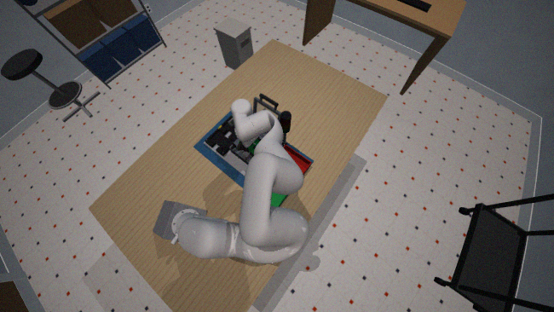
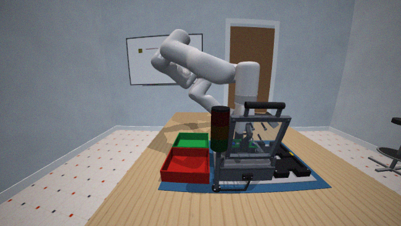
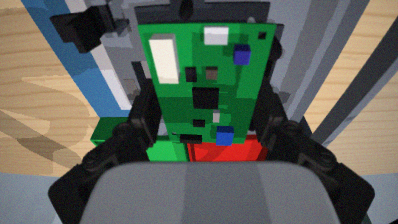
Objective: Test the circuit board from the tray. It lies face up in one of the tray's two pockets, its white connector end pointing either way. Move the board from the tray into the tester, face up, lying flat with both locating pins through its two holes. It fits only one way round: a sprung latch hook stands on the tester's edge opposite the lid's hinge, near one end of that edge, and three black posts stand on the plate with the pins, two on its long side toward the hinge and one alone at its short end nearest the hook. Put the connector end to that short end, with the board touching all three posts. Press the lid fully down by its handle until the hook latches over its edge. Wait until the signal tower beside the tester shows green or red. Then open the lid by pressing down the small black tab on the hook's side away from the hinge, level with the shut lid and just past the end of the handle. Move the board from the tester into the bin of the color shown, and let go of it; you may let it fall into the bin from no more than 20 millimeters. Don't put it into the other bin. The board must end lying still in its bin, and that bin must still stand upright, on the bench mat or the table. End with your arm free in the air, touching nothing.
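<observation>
My gripper (image 3: 205,91) is shut on the long edges of the green circuit board (image 3: 207,82), which is face up with its white connector (image 3: 164,57) toward the far end of the wrist view. I hold the board over the grey tester (image 2: 247,168), just above its plate. It shows green behind the clear lid (image 2: 243,144). The lid (image 2: 260,133) stands open and upright, its black handle (image 2: 264,105) on top. The signal tower (image 2: 220,128) is dark. The pins, posts and latch hook are hidden by the board and my arm.
The red bin (image 2: 186,167) and the green bin (image 2: 191,139) stand side by side left of the tester, both empty. The black tray (image 2: 290,167) lies to its right on the blue mat (image 2: 314,185). My arm covers part of the bench in the top view.
</observation>
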Controlling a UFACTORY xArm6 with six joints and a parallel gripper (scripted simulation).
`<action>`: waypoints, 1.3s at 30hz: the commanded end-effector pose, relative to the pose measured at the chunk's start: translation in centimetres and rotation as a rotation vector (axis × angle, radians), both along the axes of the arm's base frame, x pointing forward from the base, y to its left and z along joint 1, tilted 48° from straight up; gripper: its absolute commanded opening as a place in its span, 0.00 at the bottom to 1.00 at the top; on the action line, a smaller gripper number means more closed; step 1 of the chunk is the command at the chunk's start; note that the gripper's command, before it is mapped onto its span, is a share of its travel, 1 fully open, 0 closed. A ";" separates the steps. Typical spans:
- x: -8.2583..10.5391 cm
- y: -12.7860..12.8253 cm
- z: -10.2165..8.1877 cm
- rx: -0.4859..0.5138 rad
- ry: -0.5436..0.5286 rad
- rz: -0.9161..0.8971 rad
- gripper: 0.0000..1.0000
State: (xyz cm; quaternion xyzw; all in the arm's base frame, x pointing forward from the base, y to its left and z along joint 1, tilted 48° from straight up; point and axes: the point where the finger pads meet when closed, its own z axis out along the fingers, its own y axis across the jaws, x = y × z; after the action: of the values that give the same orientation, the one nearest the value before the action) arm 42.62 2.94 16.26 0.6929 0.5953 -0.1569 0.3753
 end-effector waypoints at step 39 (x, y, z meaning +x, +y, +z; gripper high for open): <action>-0.1 -0.3 -0.4 0.002 -0.003 0.001 0.79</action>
State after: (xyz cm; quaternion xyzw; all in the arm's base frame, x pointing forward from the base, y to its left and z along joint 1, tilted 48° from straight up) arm 42.41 2.60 15.81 0.6929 0.5953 -0.1569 0.3753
